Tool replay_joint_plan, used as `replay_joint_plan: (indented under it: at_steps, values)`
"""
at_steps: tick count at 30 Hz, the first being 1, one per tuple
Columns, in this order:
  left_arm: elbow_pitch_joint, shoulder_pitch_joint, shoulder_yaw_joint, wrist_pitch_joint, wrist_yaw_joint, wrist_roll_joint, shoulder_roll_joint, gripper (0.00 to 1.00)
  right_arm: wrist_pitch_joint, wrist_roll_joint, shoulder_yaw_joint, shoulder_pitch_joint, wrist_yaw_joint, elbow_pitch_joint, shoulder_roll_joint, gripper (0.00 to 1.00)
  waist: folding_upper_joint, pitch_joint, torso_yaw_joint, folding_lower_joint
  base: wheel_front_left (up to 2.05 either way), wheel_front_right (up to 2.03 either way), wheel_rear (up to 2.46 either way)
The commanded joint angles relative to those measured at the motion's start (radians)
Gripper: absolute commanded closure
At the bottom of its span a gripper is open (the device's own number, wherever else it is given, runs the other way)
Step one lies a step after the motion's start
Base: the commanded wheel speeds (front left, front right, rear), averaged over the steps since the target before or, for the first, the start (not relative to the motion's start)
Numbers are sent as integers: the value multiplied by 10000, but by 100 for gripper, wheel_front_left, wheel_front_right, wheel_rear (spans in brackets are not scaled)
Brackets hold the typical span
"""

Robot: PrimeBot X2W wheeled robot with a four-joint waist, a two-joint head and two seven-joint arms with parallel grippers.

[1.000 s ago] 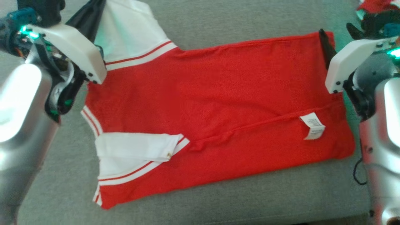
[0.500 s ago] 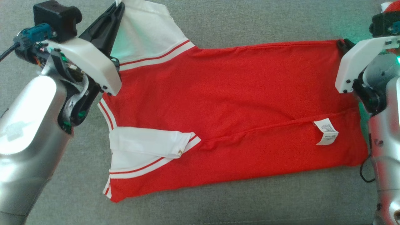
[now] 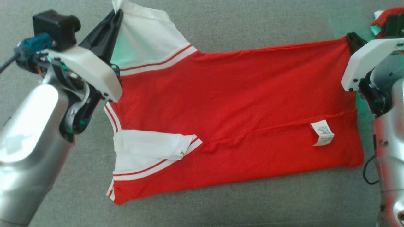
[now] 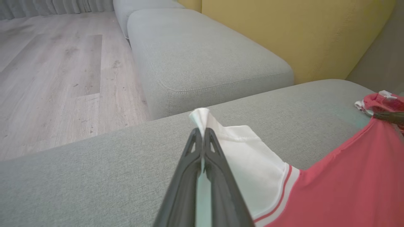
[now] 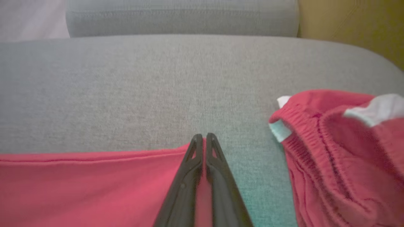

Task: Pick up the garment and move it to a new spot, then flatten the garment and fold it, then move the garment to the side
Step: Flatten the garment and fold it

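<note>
The garment, a red shirt with white red-striped sleeves and a white label, lies spread across the grey sofa seat. At its far left corner my left gripper is shut on the tip of the upper white sleeve, which pokes out past the gripper's tips. At the far right corner my right gripper is shut on the red hem; red cloth lies between the closed gripper's fingers. The lower sleeve lies folded onto the shirt body.
A second crumpled red piece of clothing lies just right of the right gripper. Beyond the seat are another grey cushion, a yellow backrest and wooden floor past the seat's left edge.
My right gripper has closed from wide open onto the shirt's far right corner. The left gripper has stayed shut on the sleeve. The head camera has shifted slightly.
</note>
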Motion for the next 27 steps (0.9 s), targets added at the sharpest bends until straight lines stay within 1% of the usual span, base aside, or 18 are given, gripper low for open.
replay_joint_plan:
  at_steps: [1,3,6,12,14,15,16,17,19,21,23,25,27]
  values:
    - [-412,-165,549,-148,76,-56,475,100,-254,41,102,-182,-7,-483,40,100,0,-178,-4,0,0,0,0]
    - [-563,37,574,-253,129,-80,520,100,-517,96,160,-7,-7,-662,20,100,0,-365,-5,0,0,0,0]
    - [-1071,697,642,-516,287,-135,710,100,-871,237,305,691,-7,-1147,-31,100,0,-825,-18,0,0,0,0]
    - [-2307,2239,727,-913,792,-190,1111,100,-1075,360,314,1951,-7,-1938,-37,100,0,-1423,-20,0,0,0,0]
    - [-2784,2850,775,-1140,1038,-199,1196,100,-1130,374,253,2357,-7,-2201,13,100,0,-1592,-5,0,0,0,0]
    - [-3327,3527,795,-1353,1346,-190,1257,100,-1209,392,131,2770,-7,-2499,79,100,0,-1737,30,0,0,0,0]
    - [-3599,3890,800,-1466,1513,-190,1272,100,-1233,381,64,2987,-7,-2650,96,100,0,-1805,63,0,0,0,0]
    - [-3599,3890,800,-1466,1513,-190,1272,100,-1233,381,64,2987,-7,-2650,96,100,0,-1805,63,0,0,0,0]
    - [-4089,4632,806,-1705,1851,-184,1300,100,-1289,321,-91,3415,-7,-2986,138,100,0,-1892,119,0,0,0,0]
    - [-4392,5350,720,-1926,2107,-198,1263,100,-1314,278,-266,3867,-7,-3329,250,100,0,-1954,193,0,0,0,0]
    - [-4456,5941,545,-2136,2213,-315,1068,100,-1281,173,-462,4365,-7,-3623,380,100,0,-2014,296,0,0,0,0]
    - [-4232,6319,306,-2352,2200,-268,920,100,-1233,155,-623,4809,-7,-3835,576,100,0,-2049,347,0,0,0,0]
    - [-3904,6599,170,-2639,2178,-414,564,100,-1237,126,-746,5160,-7,-3954,729,100,0,-2073,360,0,0,0,0]
